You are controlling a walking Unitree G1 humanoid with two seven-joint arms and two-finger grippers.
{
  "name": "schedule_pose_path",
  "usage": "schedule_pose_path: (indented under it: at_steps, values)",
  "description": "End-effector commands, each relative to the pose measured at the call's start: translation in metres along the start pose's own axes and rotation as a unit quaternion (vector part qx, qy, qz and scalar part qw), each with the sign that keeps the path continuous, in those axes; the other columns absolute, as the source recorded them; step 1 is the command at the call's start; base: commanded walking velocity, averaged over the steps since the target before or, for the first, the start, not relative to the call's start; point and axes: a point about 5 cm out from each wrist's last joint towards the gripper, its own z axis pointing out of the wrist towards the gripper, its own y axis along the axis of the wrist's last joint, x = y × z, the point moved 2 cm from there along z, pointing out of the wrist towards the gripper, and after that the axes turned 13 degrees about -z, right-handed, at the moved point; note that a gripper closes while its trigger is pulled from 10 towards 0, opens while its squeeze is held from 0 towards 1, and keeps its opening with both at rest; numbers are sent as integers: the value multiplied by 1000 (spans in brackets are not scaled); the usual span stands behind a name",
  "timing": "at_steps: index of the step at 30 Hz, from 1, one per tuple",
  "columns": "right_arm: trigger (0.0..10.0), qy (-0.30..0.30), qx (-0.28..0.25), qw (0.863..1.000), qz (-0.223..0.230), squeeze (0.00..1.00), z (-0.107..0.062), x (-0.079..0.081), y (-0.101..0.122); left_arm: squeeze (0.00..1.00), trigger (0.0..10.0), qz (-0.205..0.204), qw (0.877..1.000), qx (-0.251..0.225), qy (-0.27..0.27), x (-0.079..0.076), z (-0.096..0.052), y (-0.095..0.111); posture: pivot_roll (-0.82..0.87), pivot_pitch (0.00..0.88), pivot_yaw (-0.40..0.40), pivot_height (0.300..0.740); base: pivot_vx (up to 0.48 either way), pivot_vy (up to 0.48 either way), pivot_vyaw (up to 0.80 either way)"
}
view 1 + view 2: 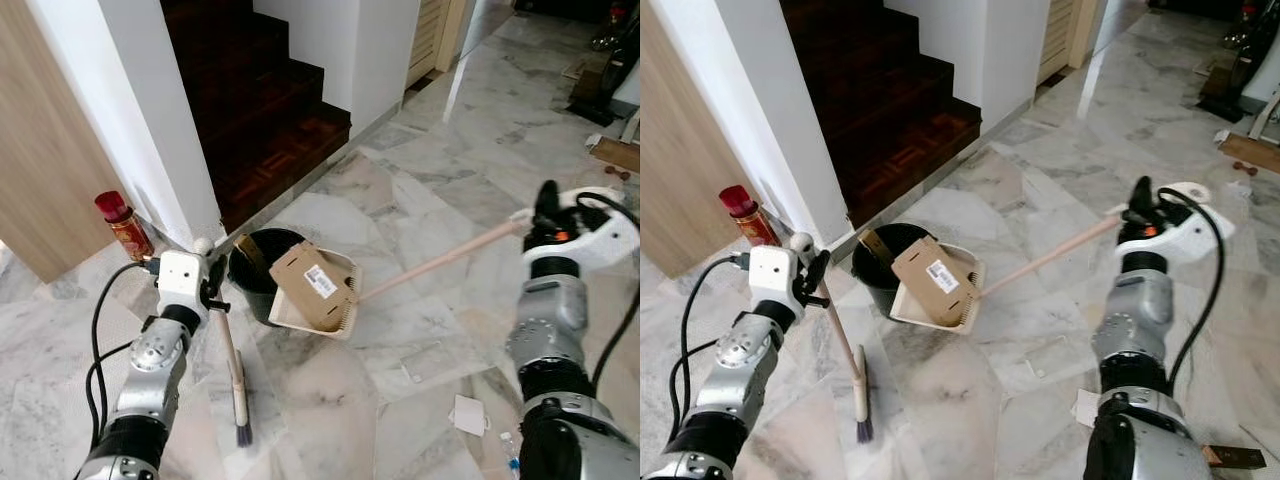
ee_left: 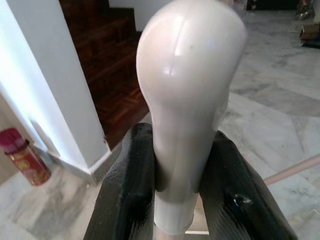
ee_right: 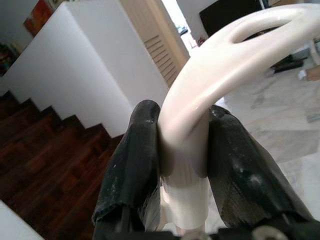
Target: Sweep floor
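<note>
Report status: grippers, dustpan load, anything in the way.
Left gripper shut on broom handle. Right gripper shut on dustpan handle. Cardboard box in dustpan, beside black bucket. Scraps on floor near right arm.

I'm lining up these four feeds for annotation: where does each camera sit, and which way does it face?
Left eye view: on the head, looking down at the dustpan, bucket and both arms.
Right eye view: the head's other eye, same scene, both arms.
Left wrist view: on the left wrist, along the left hand clamping the broom handle.
Right wrist view: on the right wrist, along the right hand gripping the dustpan handle.
All share the dark stairs.
</note>
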Motion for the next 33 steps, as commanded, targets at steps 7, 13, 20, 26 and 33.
schedule_pose_path:
  at_steps: [7,13,20,26,33]
  values:
    - [10000,4,-40,999,15,0,9,9,20,0,10000,11,1000,-10,-3,1,0,3,46,34,14,740,0,0,146]
    - [10000,4,-40,999,18,0,9,10,19,0,10000,12,1000,-13,-4,2,2,5,44,14,19,740,0,0,0]
    - [10000,7,-44,999,19,0,10,13,22,0,10000,13,1000,-17,-4,2,3,7,47,8,18,740,71,0,0]
    - [10000,9,-47,999,23,0,12,16,24,0,10000,14,1000,-19,-3,3,3,8,50,26,17,740,266,0,0]
    - [10000,14,-53,998,27,0,14,20,27,0,10000,15,1000,-18,0,4,2,7,49,31,17,740,331,0,-93]
